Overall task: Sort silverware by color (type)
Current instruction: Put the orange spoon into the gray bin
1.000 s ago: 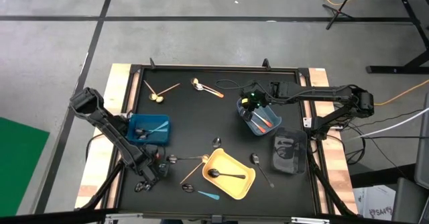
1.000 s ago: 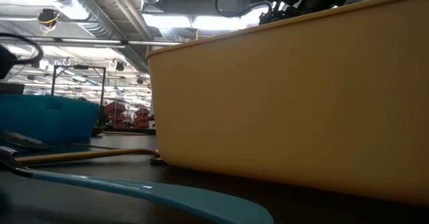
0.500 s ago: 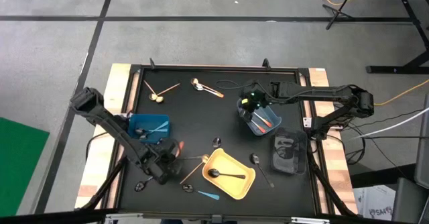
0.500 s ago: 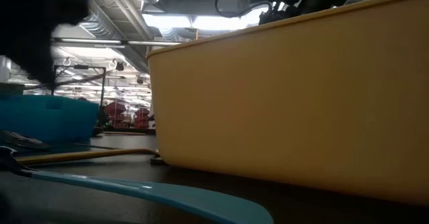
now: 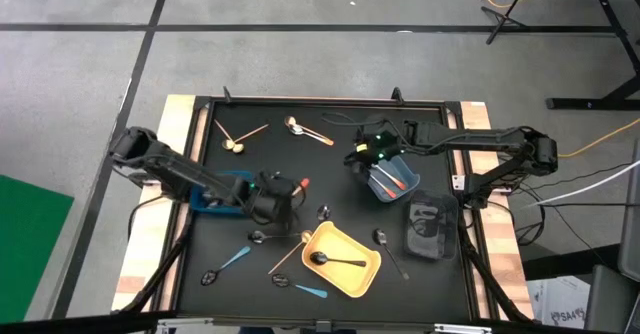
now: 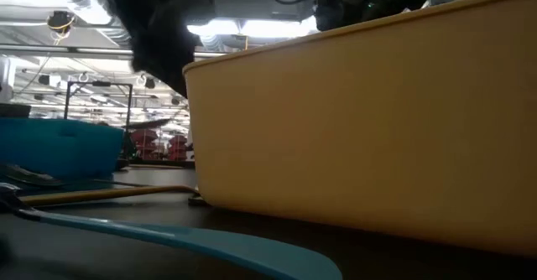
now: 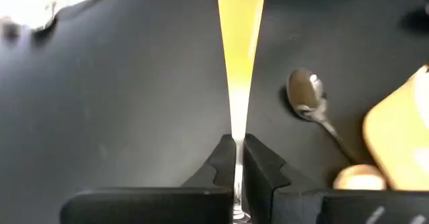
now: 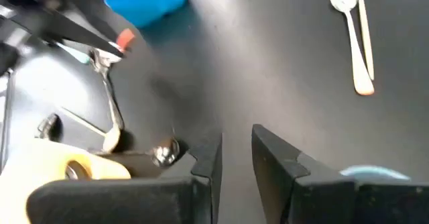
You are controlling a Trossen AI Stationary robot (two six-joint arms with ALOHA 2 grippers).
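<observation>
From above, the left gripper is hanging over the middle of the black table, clamped on an orange-handled spoon. The right gripper is hovering just beside the blue bin toward the table's right edge.

At table height, the yellow bin is filling most of the picture.

Through the left wrist, the fingers are pinching the orange-handled spoon.

Through the right wrist, its fingers are standing slightly apart, gripping nothing.
</observation>
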